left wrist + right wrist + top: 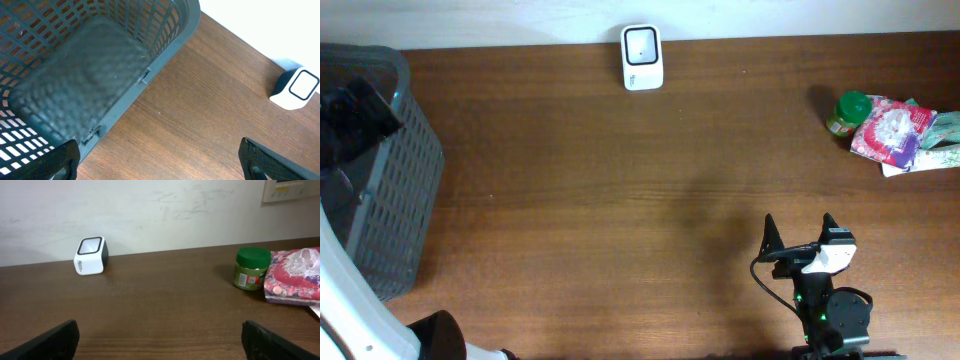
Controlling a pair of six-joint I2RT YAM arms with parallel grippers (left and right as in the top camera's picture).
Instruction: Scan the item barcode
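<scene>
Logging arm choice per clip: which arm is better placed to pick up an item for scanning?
Right. The right gripper, open, sits on the same side as the green-lidded jar and pink packet. The left gripper, also open, hangs by the grey basket at the opposite end.

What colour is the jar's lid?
The jar lid is green, over an olive-green jar body. The right wrist view shows it best.

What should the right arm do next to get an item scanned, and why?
Probably move the open, empty right claw forward and rightward toward the small green-lidded jar. The jar stands upright, unheld, beside the pink patterned packet, and nothing is yet in front of the white box-shaped scanner.
</scene>
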